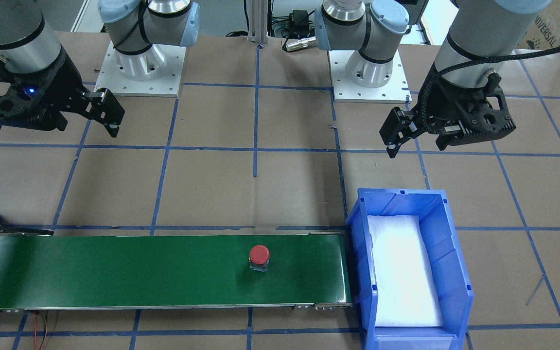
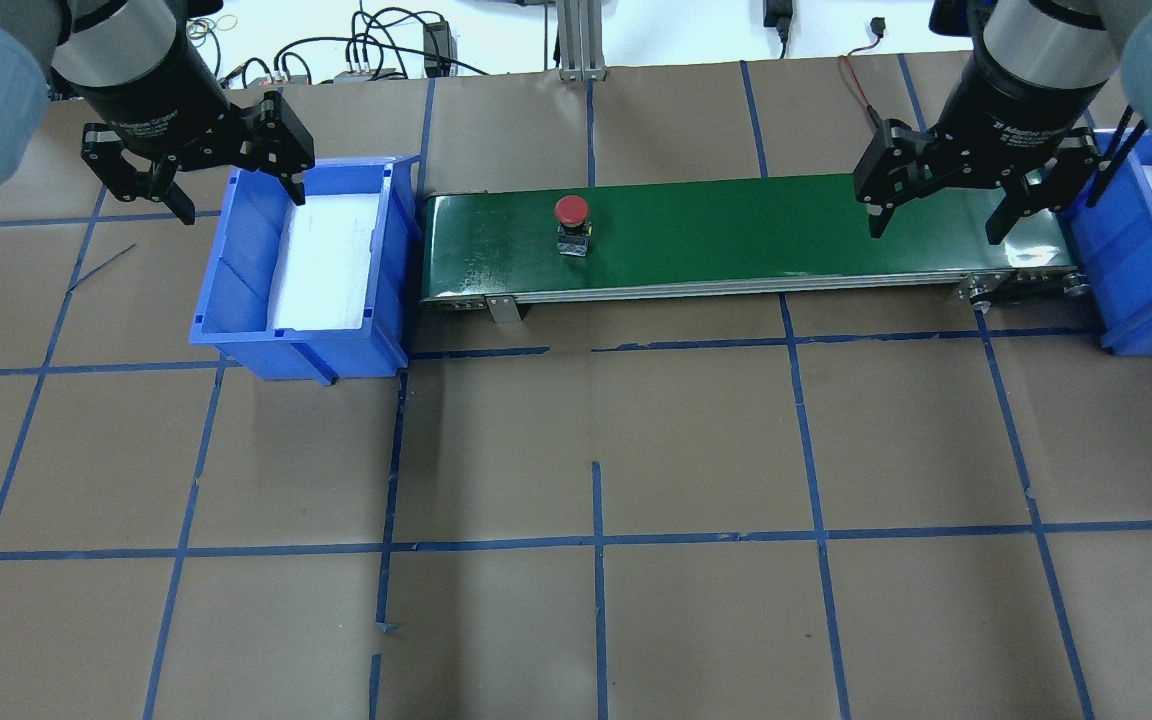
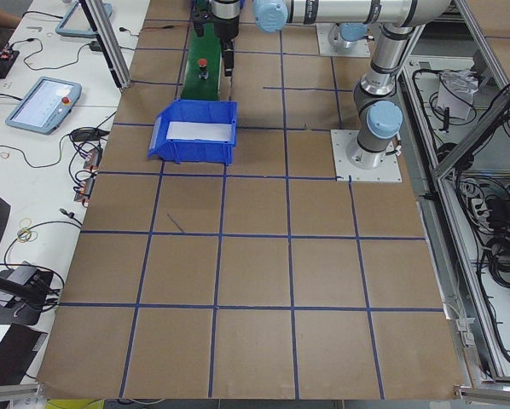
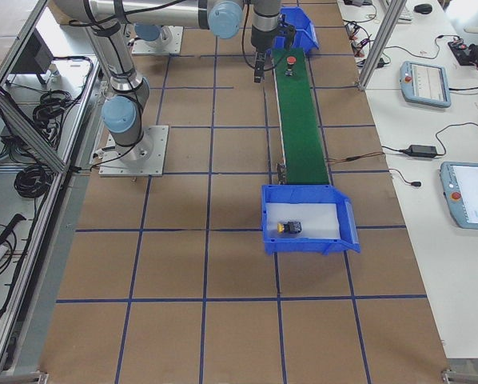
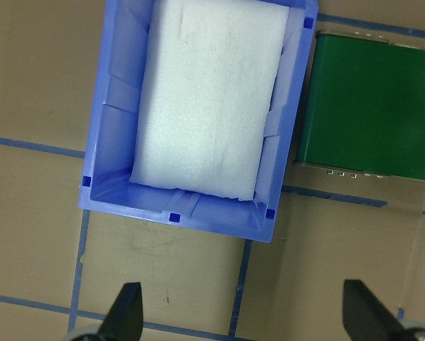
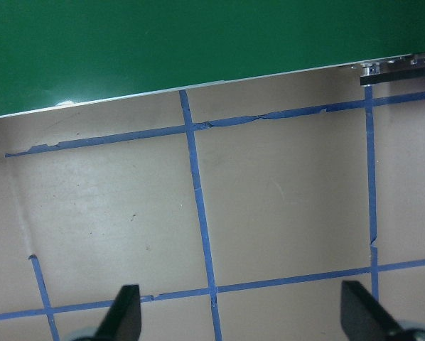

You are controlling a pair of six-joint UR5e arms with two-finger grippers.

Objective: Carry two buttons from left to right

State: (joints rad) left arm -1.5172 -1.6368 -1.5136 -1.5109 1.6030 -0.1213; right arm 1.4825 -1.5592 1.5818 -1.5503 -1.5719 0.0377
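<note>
Overhead view: the left claw (image 2: 241, 200) hung wide open, holding nothing, near the left blue bin (image 2: 236, 250), which had a white foam pad (image 2: 326, 260) inside. The right claw (image 2: 936, 232) was also wide open & empty, near the right end of the green conveyor belt (image 2: 736, 235). The red button (image 2: 571, 222) stood upright on the belt, nearer its left end. Front view: both claws hung above the brown table (image 1: 212, 194), well apart from the red button. Right side view: the yellow button (image 4: 289, 229) lay on foam in the right blue bin (image 4: 311, 246). Wrist views: each claw's fingers were spread w/ nothing between them.
</note>
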